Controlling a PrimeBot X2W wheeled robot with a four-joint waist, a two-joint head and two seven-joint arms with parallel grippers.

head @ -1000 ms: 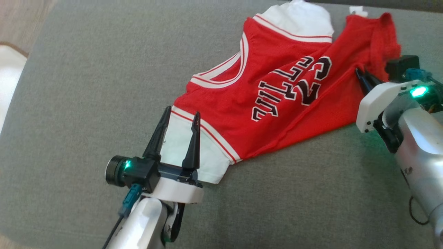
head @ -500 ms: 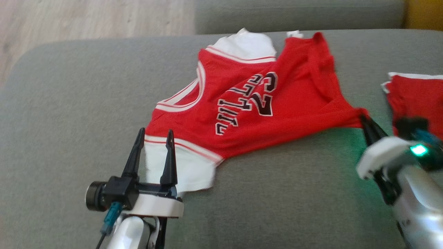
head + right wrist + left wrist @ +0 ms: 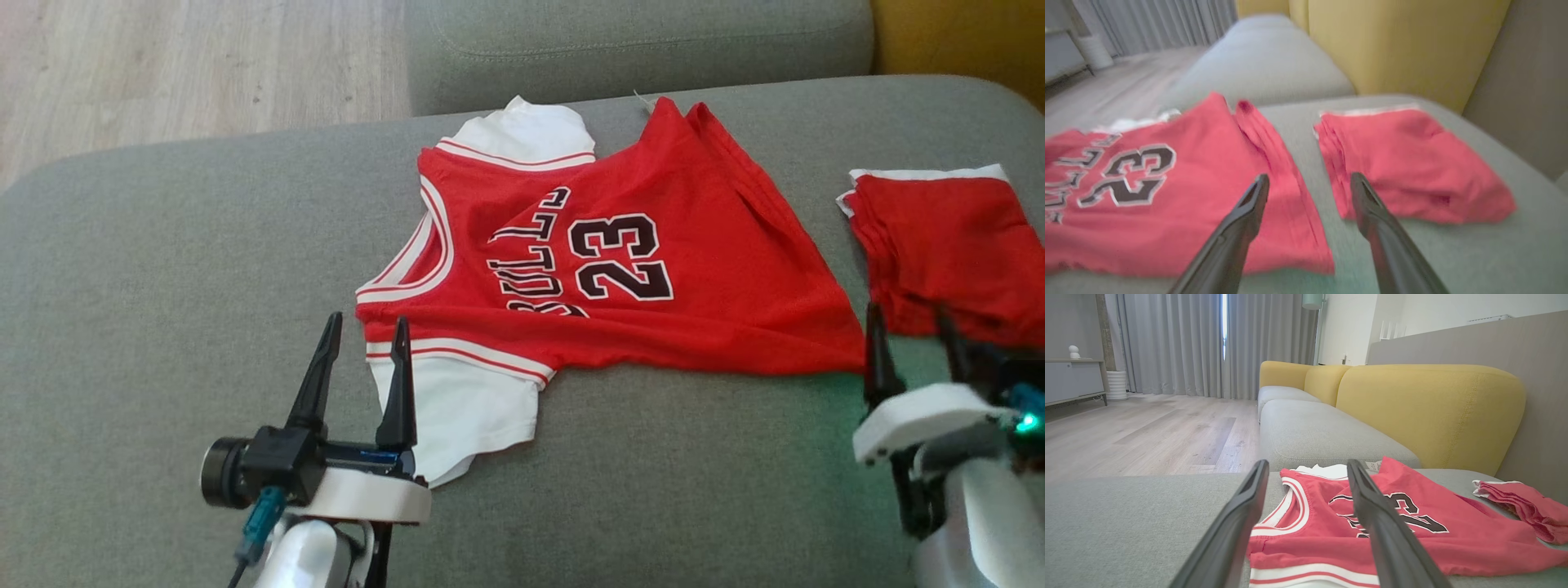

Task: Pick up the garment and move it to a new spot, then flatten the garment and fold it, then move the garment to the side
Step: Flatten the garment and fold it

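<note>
**A:** What has moved since a second ago?

**B:** The right gripper (image 3: 906, 310) has let go. Its fingers were pinched together on the hem corner of the red basketball jersey (image 3: 718, 310), which has white sleeves and a black "23". Now they stand apart and hold nothing. The jersey has been drawn out flatter toward the robot's right, so the number reads plainly. The head camera has shifted too.

**A:** Where does the jersey lie?

**B:** It lies on the grey fabric sofa seat (image 3: 163, 310), spread sideways. The neck and sleeves are toward the robot's left and the hem toward its right. A few folds remain along the far hem edge.

**A:** And the right fingers?

**B:** They are just beside the near hem corner. In the right wrist view one finger overlaps the jersey's edge. The other overlaps the edge of a folded red cloth with white trim (image 3: 947, 245). That cloth lies near the jersey, with a strip of grey seat between the two.

**A:** The left gripper?

**B:** The left gripper (image 3: 366, 318) is at the near white sleeve (image 3: 465, 408), with its fingers apart and empty. In the head view one finger overlaps the sleeve's edge, but I cannot tell whether it touches the cloth.

**A:** What is around them?

**B:** A yellow cushioned backrest (image 3: 1433, 408) stands behind the seat, and a pale wooden floor (image 3: 204, 65) lies beyond it.
</note>
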